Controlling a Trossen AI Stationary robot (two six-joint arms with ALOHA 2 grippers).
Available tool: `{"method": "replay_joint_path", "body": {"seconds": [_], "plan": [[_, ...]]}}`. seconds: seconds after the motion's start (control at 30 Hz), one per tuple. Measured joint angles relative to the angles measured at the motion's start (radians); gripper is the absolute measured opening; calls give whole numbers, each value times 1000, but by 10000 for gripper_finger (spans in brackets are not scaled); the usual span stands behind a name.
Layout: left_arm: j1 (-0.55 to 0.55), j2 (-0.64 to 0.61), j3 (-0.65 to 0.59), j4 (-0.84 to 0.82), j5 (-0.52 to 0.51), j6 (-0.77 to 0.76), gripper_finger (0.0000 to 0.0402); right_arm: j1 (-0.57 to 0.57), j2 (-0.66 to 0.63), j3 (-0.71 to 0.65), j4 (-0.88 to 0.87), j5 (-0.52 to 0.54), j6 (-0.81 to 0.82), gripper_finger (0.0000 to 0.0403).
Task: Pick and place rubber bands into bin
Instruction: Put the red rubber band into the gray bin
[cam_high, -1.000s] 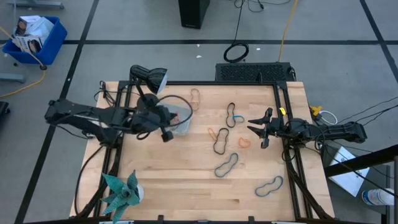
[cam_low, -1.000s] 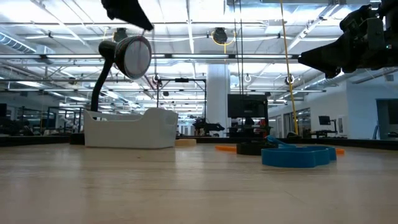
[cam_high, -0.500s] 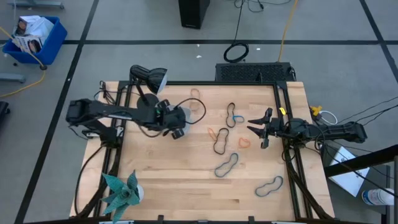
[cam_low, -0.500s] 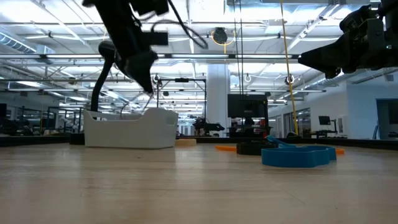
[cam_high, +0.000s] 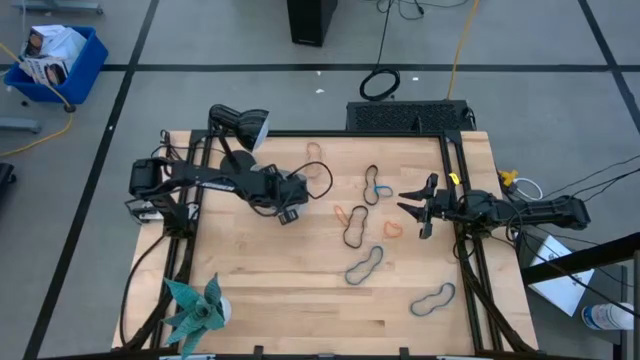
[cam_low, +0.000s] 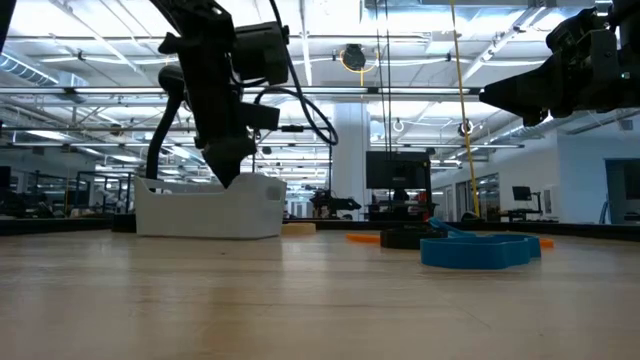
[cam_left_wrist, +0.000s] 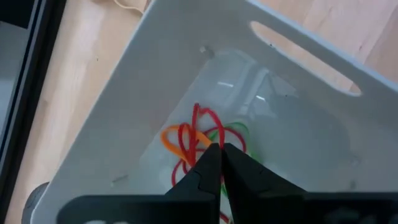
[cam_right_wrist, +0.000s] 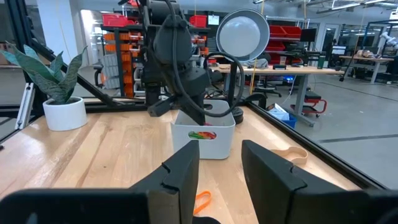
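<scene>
My left gripper (cam_left_wrist: 221, 149) points steeply down into the light grey bin (cam_left_wrist: 298, 56), which stands on the table's far left part (cam_low: 210, 210). Its fingertips are shut on a red rubber band (cam_left_wrist: 198, 118), above an orange one (cam_left_wrist: 174, 138) and a green one (cam_left_wrist: 239, 132) on the bin's floor. More rubber bands lie flat on the table: tan (cam_high: 315, 155), black (cam_high: 355, 233), orange (cam_high: 393, 229), grey (cam_high: 365, 265), blue-grey (cam_high: 433, 299). My right gripper (cam_high: 420, 205) waits open at the right edge, level, well above the table. My left gripper pinches a strand of the red rubber band (cam_left_wrist: 208, 144) between its two fingertips, coming from above and slanting down into the bin. The band's loops spread beyond the tips over the orange and green bands. I cannot tell whether it rests on the floor.
A black desk lamp (cam_high: 240, 125) stands at the far left corner just behind the bin. A potted plant (cam_high: 195, 310) sits at the near left corner. A black cable loop (cam_high: 322, 178) hangs off the left wrist. A bright blue crate (cam_high: 55, 60) is on the floor beyond the table.
My left gripper has come down, tipping from nearly level to steeply downward. Its tips now reach inside the bin. The right arm has kept still.
</scene>
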Motion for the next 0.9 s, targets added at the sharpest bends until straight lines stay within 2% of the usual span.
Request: {"method": "replay_joint_path", "body": {"seconds": [0.43,0.6,0.9], "plan": [[-1,-7,0,0,5,-2,32,0,0,0,0,0,0,116],[-1,-7,0,-1,6,58,32,0,0,0,0,0,0,116],[-1,-7,0,-1,6,27,34,0,0,0,0,0,0,116]]}}
